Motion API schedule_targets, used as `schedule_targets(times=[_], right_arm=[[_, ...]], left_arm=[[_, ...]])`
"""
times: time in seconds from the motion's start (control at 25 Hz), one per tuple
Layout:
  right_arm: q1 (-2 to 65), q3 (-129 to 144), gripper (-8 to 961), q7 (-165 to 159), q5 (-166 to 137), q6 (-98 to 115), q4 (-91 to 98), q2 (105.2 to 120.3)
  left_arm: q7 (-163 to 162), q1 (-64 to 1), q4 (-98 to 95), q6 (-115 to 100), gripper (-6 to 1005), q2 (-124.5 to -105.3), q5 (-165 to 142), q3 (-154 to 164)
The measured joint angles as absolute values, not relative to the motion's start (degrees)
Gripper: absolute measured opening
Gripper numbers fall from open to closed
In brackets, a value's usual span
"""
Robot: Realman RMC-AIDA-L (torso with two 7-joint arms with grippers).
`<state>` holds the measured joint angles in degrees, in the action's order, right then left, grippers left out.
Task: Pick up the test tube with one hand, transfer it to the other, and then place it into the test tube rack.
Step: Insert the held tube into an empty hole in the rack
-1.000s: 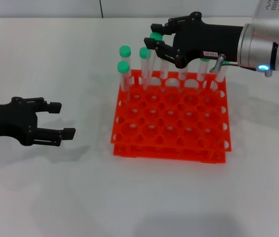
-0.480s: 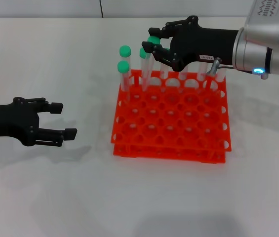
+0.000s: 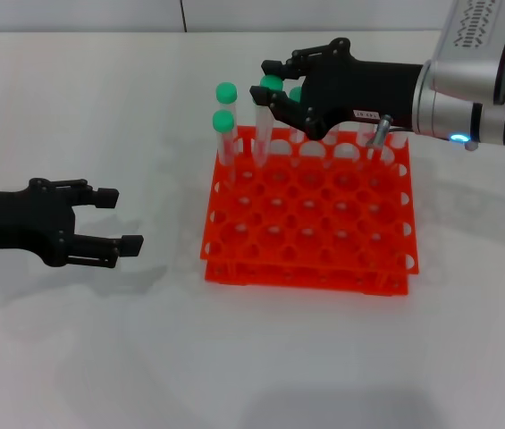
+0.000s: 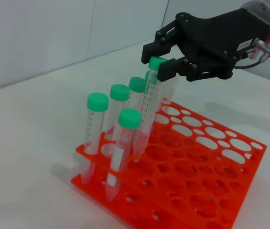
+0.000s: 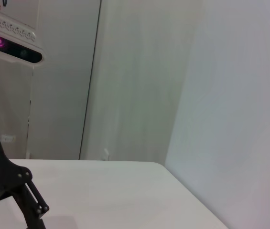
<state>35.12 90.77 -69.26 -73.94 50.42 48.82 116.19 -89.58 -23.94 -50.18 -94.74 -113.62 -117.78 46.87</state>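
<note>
The orange-red test tube rack (image 3: pixel 310 234) stands mid-table; it also shows in the left wrist view (image 4: pixel 199 183). My right gripper (image 3: pixel 265 79), black with a small white label, is over the rack's back left part. It is shut on the green cap of a test tube (image 3: pixel 261 130). The tube (image 4: pixel 145 112) leans, with its lower end just above the rack's holes. My left gripper (image 3: pixel 122 221), black and unlabelled, hovers open and empty left of the rack.
Several other green-capped tubes (image 3: pixel 225 107) stand in the rack's back row and back left corner, close to the held one (image 4: pixel 119 102). The rack's front rows hold nothing. The table (image 3: pixel 100 107) is white.
My right gripper has moved left and a little down with the tube, whose cap now sits lower and nearer the corner tubes. The left gripper has edged slightly right.
</note>
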Motion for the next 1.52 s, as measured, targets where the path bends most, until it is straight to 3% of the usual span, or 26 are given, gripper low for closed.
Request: schedule_targets(times=[1.52], right_arm=[[36.7,93.2,267,-69.7,-73.2,49.5,46.6,116.19]], left_arm=[[-88.3,-24.1,-49.4,-95.3,884,-113.64,-117.9,47.3]])
